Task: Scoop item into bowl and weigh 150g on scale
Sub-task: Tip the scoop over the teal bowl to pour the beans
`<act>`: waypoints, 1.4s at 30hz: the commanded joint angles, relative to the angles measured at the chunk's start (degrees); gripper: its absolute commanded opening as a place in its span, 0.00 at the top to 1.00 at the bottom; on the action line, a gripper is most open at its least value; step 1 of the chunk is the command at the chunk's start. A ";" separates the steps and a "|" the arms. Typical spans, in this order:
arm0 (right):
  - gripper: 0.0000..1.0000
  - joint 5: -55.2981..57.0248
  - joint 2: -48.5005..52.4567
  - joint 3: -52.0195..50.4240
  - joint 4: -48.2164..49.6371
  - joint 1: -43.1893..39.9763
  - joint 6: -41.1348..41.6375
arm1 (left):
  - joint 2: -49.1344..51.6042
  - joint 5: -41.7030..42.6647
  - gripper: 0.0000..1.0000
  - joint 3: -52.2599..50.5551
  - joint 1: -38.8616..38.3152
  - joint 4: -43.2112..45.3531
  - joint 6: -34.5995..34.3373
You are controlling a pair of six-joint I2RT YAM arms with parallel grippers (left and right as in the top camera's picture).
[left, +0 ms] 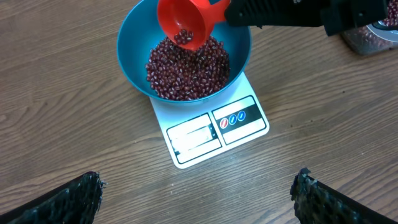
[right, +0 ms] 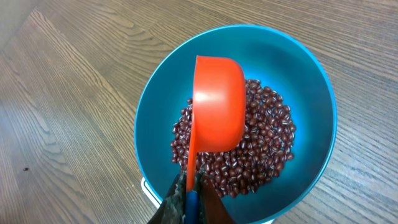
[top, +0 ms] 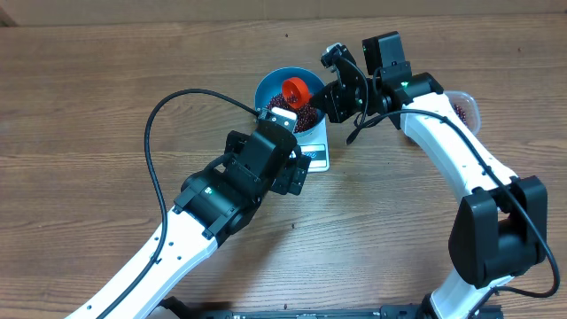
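Fingertips [left: 78,198] of the left gripper [left: 196,202] frame the near edge of the left wrist view. They are black, spread wide apart with nothing between them, and poised over the brown wood-grain table [left: 62,124].

Just beyond sits the small flat white rectangular kitchen scale [left: 214,127], with its grey display window and button panel facing the near side. I can't read the display from here.

On top of the scale is the round deep blue plastic bowl [left: 127,56], which overhangs the platform. Inside it lies a loose heap of small dark red-brown beans [left: 186,71], covering the bottom.

Above the heap is the small red plastic scoop [left: 183,22], tipped with its mouth down toward the bowl and a few beans at its lip. The right wrist view shows its rounded back directly over the beans.

Farther on, the right gripper [right: 189,193] is clenched tight on the scoop's handle, its black arm reaching in from the far right.

Farthest out, to the right, is the clear rounded plastic tub [left: 367,37], standing on the table well apart from the scale with more beans inside it.
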 commanded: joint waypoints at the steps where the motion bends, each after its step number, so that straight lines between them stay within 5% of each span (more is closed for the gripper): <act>1: 0.96 -0.68 0.28 0.74 0.46 0.04 0.07 | -0.48 -0.59 0.00 -0.15 0.00 0.22 -0.37; 15: 0.96 3.19 0.28 0.74 -1.66 0.22 -0.28 | -0.48 -0.59 0.01 -0.15 0.00 0.22 -0.39; 32: 0.96 4.74 0.26 0.79 -0.35 1.60 -13.92 | -0.48 -0.59 0.00 -0.15 0.00 0.22 -0.37; 36: 0.96 6.58 0.26 0.79 -0.24 1.68 -22.47 | -0.48 -0.59 0.01 -0.15 0.00 0.22 -0.37; 42: 0.96 3.80 0.26 0.74 -1.36 1.44 -21.22 | -0.48 -0.59 0.00 -0.15 0.00 0.22 -0.37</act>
